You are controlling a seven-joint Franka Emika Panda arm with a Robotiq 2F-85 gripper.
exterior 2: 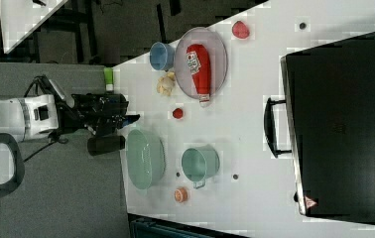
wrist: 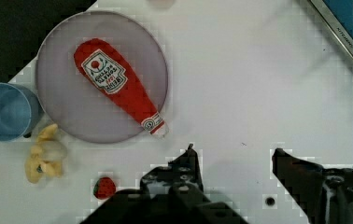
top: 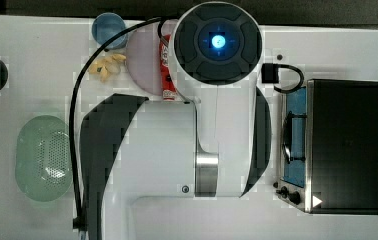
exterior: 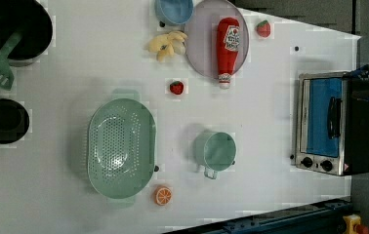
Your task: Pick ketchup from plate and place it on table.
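The red ketchup bottle (wrist: 118,88) is laid flat on the lilac plate (wrist: 62,112), its cap overhanging the rim above the white counter (wrist: 258,84).

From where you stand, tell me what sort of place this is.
Probably a play-kitchen test bench: a silver toaster oven with a blue door, a pale green perforated colander and a soft red ketchup bottle sit on the white table.

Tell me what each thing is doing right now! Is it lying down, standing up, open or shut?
ketchup: lying flat on the plate, cap end poking over the rim
plate: flat on the table
gripper: open, holding nothing, above bare table
blue cup: upright beside the plate
green pot: upright
colander: upright
toaster oven: door shut
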